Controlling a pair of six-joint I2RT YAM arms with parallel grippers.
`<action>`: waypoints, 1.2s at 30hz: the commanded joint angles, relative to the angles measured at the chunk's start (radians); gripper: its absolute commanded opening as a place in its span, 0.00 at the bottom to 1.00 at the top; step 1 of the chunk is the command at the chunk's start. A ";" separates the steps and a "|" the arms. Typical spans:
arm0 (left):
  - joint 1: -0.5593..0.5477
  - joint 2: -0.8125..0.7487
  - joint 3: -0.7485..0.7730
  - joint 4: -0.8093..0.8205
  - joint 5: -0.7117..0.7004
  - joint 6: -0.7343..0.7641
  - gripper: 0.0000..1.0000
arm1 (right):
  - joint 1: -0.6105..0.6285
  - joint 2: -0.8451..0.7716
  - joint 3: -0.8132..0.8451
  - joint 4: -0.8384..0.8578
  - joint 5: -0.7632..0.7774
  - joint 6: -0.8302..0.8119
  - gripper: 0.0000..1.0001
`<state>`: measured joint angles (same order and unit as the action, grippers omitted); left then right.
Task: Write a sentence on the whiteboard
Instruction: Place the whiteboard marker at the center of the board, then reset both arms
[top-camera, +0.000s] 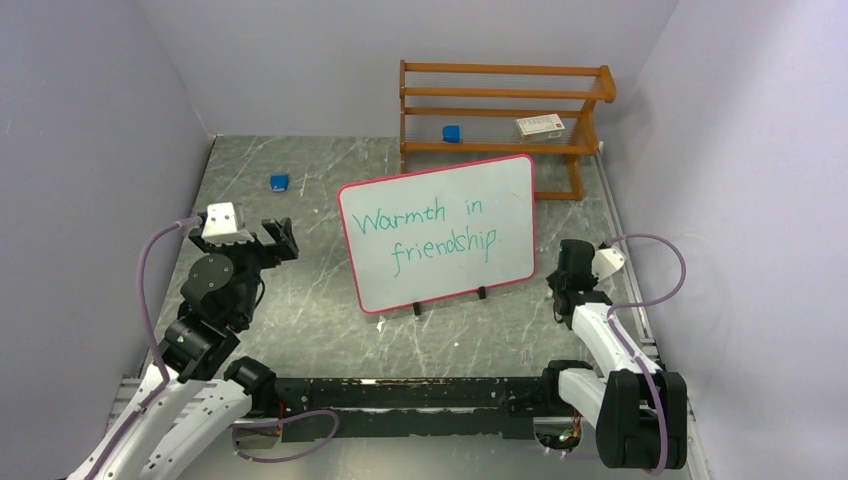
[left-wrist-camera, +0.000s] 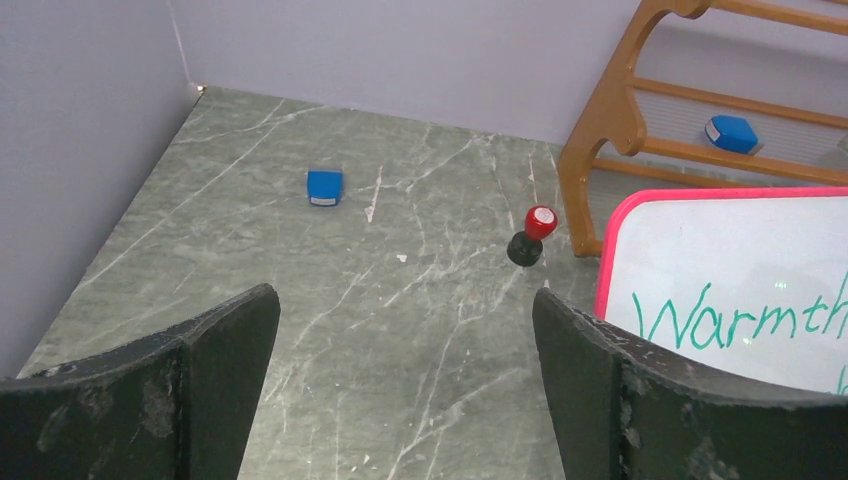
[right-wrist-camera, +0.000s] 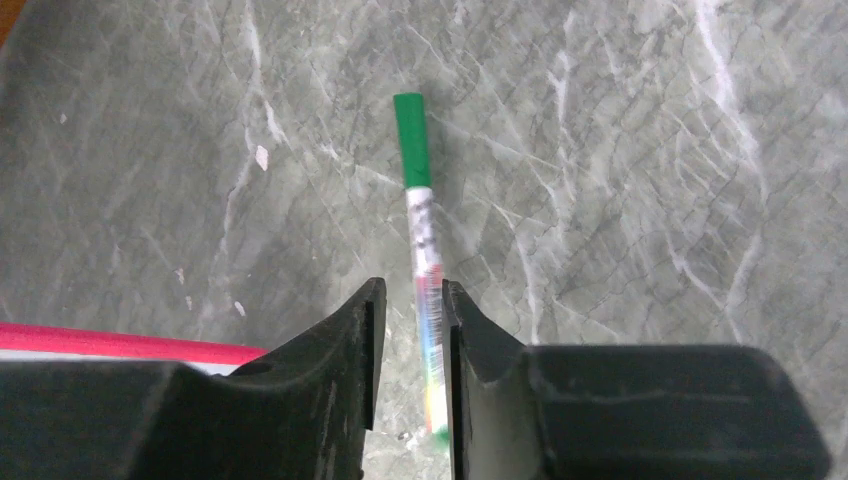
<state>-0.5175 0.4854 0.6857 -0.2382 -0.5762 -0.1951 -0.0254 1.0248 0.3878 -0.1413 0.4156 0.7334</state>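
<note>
While the whiteboard (top-camera: 437, 232) stands on its small black feet near the middle of the grey marbled bench (top-camera: 300, 300), it reads "Warmth in friendship." in green handwriting. Just behind it sits a wooden rack (top-camera: 500, 95) holding a blue block (top-camera: 452, 133) and a small white box (top-camera: 540, 125). To its right, the right gripper (right-wrist-camera: 413, 290) points down at the bench with a green-capped marker (right-wrist-camera: 420, 230) between its narrowly parted fingers; whether it grips the marker cannot be told. To its left, the left gripper (left-wrist-camera: 405, 310) hangs released, fingers wide apart and empty.
</note>
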 joint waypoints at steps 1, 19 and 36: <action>0.008 -0.024 -0.009 -0.005 -0.015 0.001 0.99 | -0.011 -0.048 -0.006 -0.046 0.017 0.031 0.35; 0.008 -0.093 0.241 -0.249 0.063 0.038 0.99 | -0.011 -0.581 0.362 -0.450 -0.036 -0.181 1.00; 0.007 -0.201 0.237 -0.296 0.006 0.019 0.99 | 0.018 -0.726 0.501 -0.450 -0.142 -0.448 1.00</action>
<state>-0.5175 0.3023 0.9512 -0.5255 -0.5354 -0.1730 -0.0174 0.3096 0.8925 -0.5869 0.2905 0.3321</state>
